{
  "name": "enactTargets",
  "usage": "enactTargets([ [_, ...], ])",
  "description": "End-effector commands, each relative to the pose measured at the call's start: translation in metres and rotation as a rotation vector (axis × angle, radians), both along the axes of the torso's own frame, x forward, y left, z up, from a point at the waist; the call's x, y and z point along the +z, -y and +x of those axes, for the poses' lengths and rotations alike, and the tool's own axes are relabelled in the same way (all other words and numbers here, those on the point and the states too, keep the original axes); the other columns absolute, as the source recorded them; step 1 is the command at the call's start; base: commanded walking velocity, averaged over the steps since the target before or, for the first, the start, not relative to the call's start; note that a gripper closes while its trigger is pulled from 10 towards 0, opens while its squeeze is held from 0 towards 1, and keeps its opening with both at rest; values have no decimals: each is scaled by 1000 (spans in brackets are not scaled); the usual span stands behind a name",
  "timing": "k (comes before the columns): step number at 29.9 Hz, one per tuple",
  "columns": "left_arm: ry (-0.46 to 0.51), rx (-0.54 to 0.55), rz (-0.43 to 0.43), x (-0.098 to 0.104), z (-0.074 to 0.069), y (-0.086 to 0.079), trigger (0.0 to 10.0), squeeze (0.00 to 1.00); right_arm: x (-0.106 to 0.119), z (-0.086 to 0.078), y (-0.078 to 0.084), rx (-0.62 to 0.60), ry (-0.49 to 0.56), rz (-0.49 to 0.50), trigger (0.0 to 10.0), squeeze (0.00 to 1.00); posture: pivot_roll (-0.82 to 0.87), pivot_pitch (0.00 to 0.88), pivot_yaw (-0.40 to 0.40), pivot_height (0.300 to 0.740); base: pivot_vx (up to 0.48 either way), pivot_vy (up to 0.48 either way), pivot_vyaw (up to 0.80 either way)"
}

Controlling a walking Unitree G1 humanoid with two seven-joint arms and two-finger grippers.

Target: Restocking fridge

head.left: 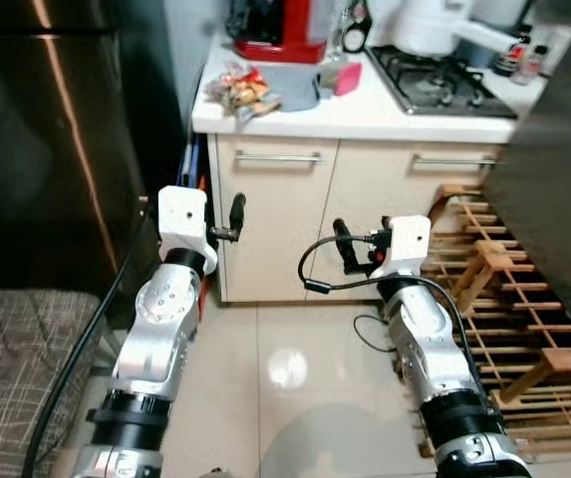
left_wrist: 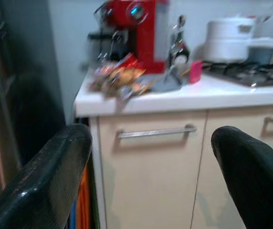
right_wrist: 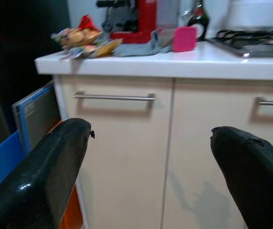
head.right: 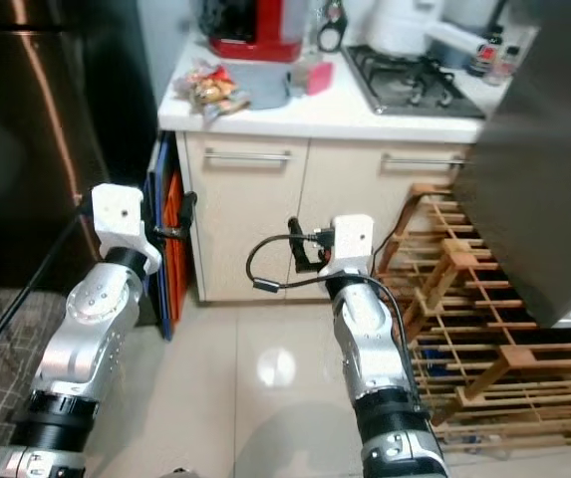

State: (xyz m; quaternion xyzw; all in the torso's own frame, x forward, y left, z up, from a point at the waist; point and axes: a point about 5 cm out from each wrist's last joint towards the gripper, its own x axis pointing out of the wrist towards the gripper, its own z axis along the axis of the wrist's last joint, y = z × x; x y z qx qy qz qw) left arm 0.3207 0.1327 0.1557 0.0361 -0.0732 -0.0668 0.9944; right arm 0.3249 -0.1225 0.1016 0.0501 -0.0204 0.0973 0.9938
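A dark steel fridge (head.left: 56, 139) stands shut on my left. On the white counter (head.left: 365, 118) ahead lies a pile of snack packets (head.left: 243, 90). My left gripper (head.left: 237, 207) is raised in front of the cream cabinet (head.left: 275, 219), below the counter's left corner. Its fingers (left_wrist: 55, 171) stand wide apart with nothing between them. My right gripper (head.left: 345, 239) is held at the same height before the cabinet's middle. It is open and empty too, as its fingers (right_wrist: 45, 167) show.
A red coffee machine (head.left: 280, 30), a grey cloth (head.left: 290, 85) and a gas hob (head.left: 434, 80) share the counter. A wooden rack (head.left: 504, 299) lies on the floor at right under a dark grey panel (head.left: 554, 179). Blue and orange boards (head.right: 165, 229) lean beside the fridge.
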Motion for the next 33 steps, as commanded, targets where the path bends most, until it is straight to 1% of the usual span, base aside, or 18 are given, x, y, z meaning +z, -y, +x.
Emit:
enactTargets([
  [1,15,-34,16,4,3,8,10000,0,4,3,8,-37,19,-11,10000,0,-36,0,-19,740,431,0,-800],
  [5,20,-40,19,6,4,7,10000,0,8,5,9,-50,42,-9,10000,0,-37,0,-14,740,429,0,-800],
  [9,45,-19,17,14,10,4,10000,0,10,6,8,-51,56,-1,10000,0,-35,0,-11,740,440,0,0],
  [12,53,-15,18,17,12,3,10000,0,10,5,6,-47,57,-2,10000,0,-35,0,-12,740,446,0,0],
  [23,72,-40,34,20,15,6,10000,0,10,6,2,-36,64,1,10000,0,-35,0,-14,740,447,0,0],
  [26,82,-41,30,22,15,7,10000,0,16,6,1,-15,100,-20,10000,0,-34,0,-16,740,459,0,0],
  [30,76,-16,4,22,16,5,10000,0,32,5,-8,39,177,-49,10000,0,-35,0,-16,740,472,0,0],
  [33,74,-15,0,22,17,6,10000,0,35,6,-10,52,184,-56,10000,0,-34,0,-18,740,480,0,0],
])
